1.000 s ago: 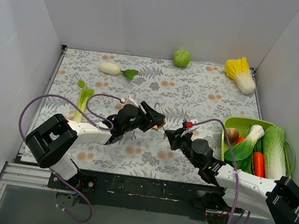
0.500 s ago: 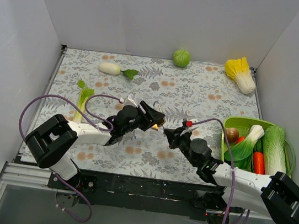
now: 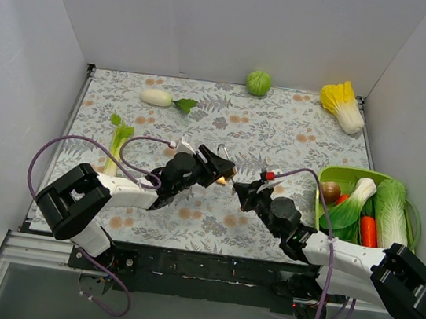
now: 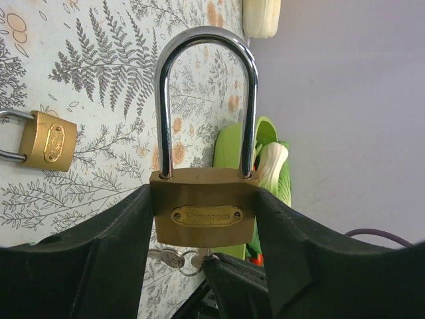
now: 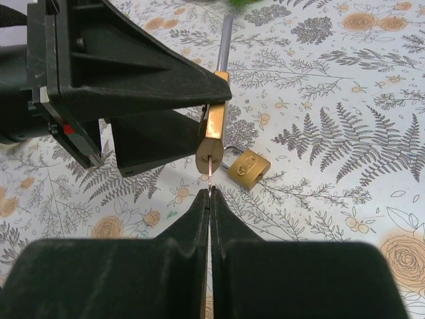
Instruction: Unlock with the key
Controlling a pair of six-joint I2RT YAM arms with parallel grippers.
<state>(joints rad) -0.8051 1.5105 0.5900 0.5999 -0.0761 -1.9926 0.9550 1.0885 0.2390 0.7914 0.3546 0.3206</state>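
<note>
White walls box in a table covered with a fern-and-flower cloth point(image 3: 296, 131). Near the middle of it the two arms meet tip to tip above the cloth. The left gripper point(image 3: 222, 169) has its jaws partway apart and clamped on the two sides of a brass padlock point(image 4: 204, 216). The padlock's long steel shackle point(image 4: 206, 40) sticks out past the fingers and is closed into the body. The right gripper point(image 5: 209, 196) has its jaws pressed together on a thin key point(image 5: 210, 174). The blade of the key runs from the fingertips to the bottom face of the padlock. How deep it sits in the keyway cannot be told. Spare keys on a ring point(image 4: 178, 258) hang just below the lock. A second, smaller padlock point(image 5: 249, 169) lies flat on the cloth close beside the held one, touching neither gripper.

A green basket point(image 3: 338, 175) of vegetables sits at the right edge. A cabbage point(image 3: 259, 82), a yellow-leafed cabbage point(image 3: 344, 105), a white radish point(image 3: 157, 97) and a green stalk point(image 3: 119, 142) lie well apart on the cloth.
</note>
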